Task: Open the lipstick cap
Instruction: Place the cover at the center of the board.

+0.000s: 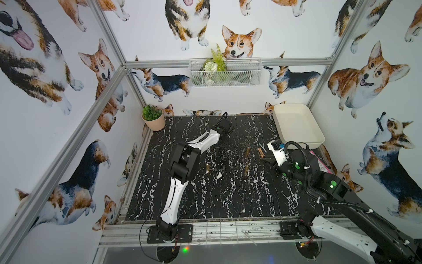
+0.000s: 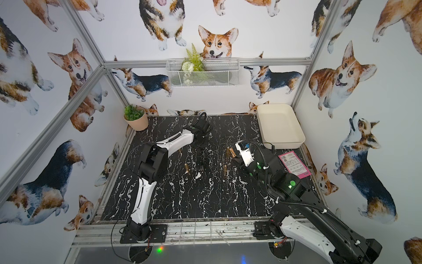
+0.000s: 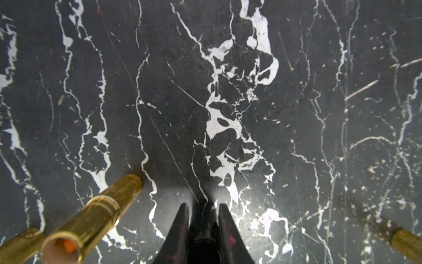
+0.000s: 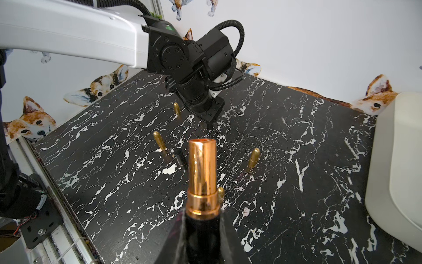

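Observation:
My right gripper [image 4: 202, 211] is shut on the black base of the lipstick [image 4: 202, 173]. Its shiny rose-gold inner tube sticks out bare, with no cap on it. In both top views this gripper [image 1: 266, 157] hovers at the right of the table with the lipstick [image 1: 260, 152] pointing left. My left gripper [image 3: 204, 205] points straight down at the back middle of the black marble table [image 1: 205, 201]. Its fingers are closed on a dark round thing that looks like the black cap, tip close to the table; from the right wrist view it [image 4: 210, 124] shows as a narrow black tip.
Several gold lipsticks stand on the table [image 1: 247, 152] [image 1: 246, 170] [image 1: 207, 168]; one beside my left gripper is open-topped [image 3: 91, 217]. A short black tube [image 4: 181, 160] stands mid-table. A white tray [image 1: 317, 142] sits back right, a potted plant [image 1: 154, 122] back left, a pink paper [image 2: 294, 164] right.

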Robot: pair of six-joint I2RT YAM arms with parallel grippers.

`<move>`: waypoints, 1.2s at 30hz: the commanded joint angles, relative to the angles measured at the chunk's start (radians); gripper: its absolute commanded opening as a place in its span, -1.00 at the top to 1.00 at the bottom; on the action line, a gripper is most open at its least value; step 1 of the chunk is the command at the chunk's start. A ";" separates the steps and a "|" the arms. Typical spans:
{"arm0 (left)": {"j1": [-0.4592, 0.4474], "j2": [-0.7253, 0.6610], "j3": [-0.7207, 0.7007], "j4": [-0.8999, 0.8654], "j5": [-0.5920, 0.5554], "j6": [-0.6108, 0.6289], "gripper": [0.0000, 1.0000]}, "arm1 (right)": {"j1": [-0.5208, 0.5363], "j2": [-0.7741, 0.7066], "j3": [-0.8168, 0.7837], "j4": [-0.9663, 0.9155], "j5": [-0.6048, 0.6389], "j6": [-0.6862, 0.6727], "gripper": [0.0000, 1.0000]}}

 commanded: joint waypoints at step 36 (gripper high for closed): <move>-0.026 -0.121 -0.087 0.010 -0.043 -0.032 0.12 | 0.000 -0.020 -0.011 0.015 0.025 -0.007 0.99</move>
